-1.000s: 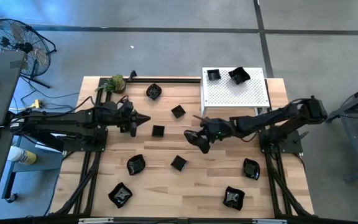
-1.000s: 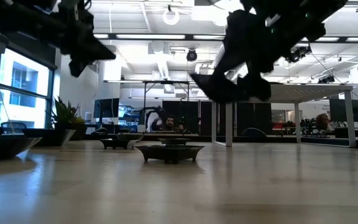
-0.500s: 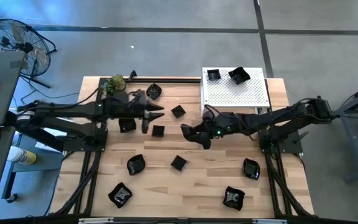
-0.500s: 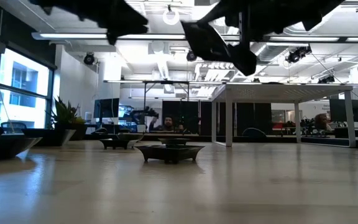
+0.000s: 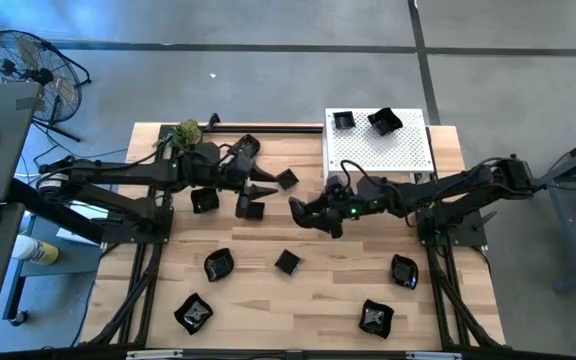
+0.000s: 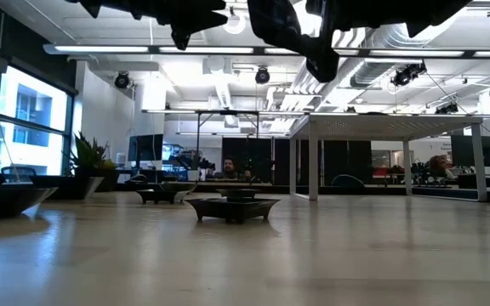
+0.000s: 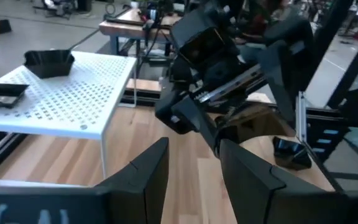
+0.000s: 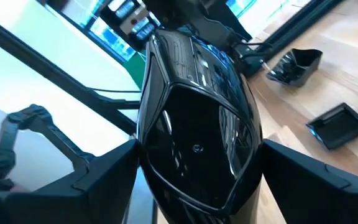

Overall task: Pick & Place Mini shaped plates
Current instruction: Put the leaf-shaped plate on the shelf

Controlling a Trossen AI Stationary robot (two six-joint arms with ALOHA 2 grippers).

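You are gripping the glossy black oval mini plate at centre frame in the widely spread right gripper. Be lifting it above the table. The left gripper is hovering open and empty.

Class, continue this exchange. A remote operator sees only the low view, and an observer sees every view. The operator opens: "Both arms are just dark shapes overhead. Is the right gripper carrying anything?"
Observer: Yes. The right gripper grips a glossy black plate between its fingers.
Operator: And the left one?
Observer: The left gripper is open and empty, facing the right gripper above the table.
Operator: Is anything on top of the white rack?
Observer: Two plates sit at the far edge of the white rack.
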